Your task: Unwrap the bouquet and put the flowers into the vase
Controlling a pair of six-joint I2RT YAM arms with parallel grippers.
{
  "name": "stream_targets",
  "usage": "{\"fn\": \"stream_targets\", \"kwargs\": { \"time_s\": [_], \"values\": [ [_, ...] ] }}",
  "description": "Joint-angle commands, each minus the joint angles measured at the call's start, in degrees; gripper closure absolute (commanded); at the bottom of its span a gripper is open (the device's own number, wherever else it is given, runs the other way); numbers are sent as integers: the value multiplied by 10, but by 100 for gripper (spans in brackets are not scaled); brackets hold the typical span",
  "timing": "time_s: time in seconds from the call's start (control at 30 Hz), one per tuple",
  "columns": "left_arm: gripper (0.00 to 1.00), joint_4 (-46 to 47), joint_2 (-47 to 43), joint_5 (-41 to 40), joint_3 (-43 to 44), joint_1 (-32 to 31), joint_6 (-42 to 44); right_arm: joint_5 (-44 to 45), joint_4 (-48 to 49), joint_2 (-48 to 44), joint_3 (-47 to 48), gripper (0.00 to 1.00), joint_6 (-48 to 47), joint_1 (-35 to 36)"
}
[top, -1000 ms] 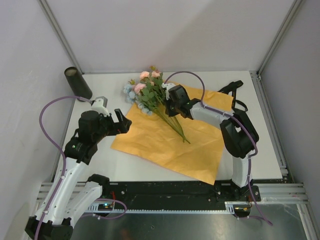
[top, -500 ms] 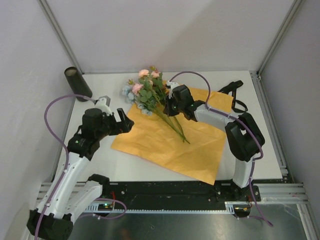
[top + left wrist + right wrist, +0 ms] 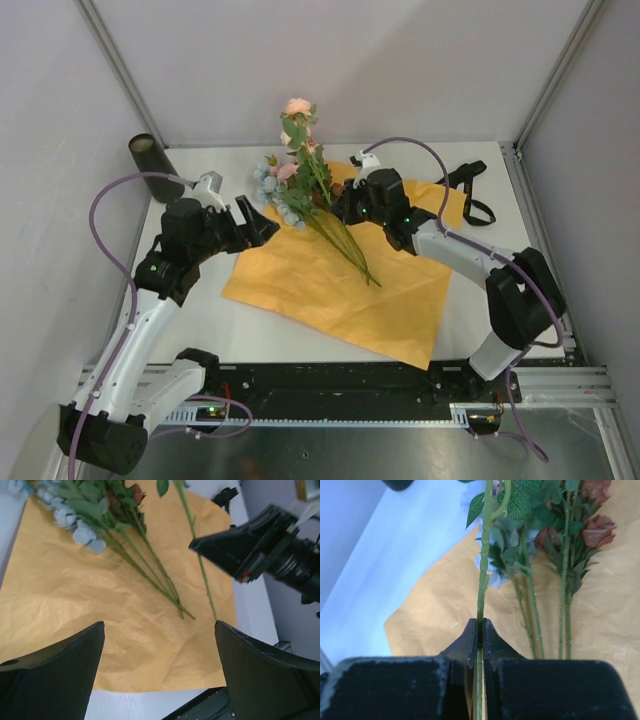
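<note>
The orange wrapping paper [image 3: 330,290] lies spread flat on the table, no longer around the flowers. On its far left corner lies a bundle of flowers [image 3: 295,200] with pale blue and brown blooms. My right gripper [image 3: 338,207] is shut on one green stem [image 3: 484,570] and holds it up; its pink bloom [image 3: 297,107] stands above the bundle. My left gripper [image 3: 262,222] hangs open and empty at the paper's left edge, close to the blue blooms. The dark vase [image 3: 152,165] stands at the far left, behind my left arm.
A black ribbon [image 3: 472,190] lies at the paper's far right corner. The left wrist view shows the lying stems [image 3: 150,565], the paper [image 3: 100,610] and my right gripper [image 3: 245,545] above them. Walls close the table on three sides.
My right gripper has risen, lifting one pink-bloomed stem upright out of the bundle. My left gripper has moved back and right, toward the blue blooms, staying open.
</note>
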Motion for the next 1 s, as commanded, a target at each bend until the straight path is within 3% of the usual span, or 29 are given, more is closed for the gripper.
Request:
{"fn": "stream_targets", "kwargs": {
  "time_s": [0.0, 0.37, 0.63, 0.97],
  "values": [
    [6, 86, 17, 51, 27, 3, -42, -45, 95, -78, -54, 100, 46, 13],
    [25, 297, 41, 108, -17, -15, -126, -77, 208, -205, -177, 100, 123, 75],
    [36, 342, 55, 111, -25, -50, -128, -92, 243, -223, -190, 100, 140, 114],
    [74, 350, 75, 107, -37, -57, -128, -90, 247, -208, -190, 100, 128, 136]
  ]
}}
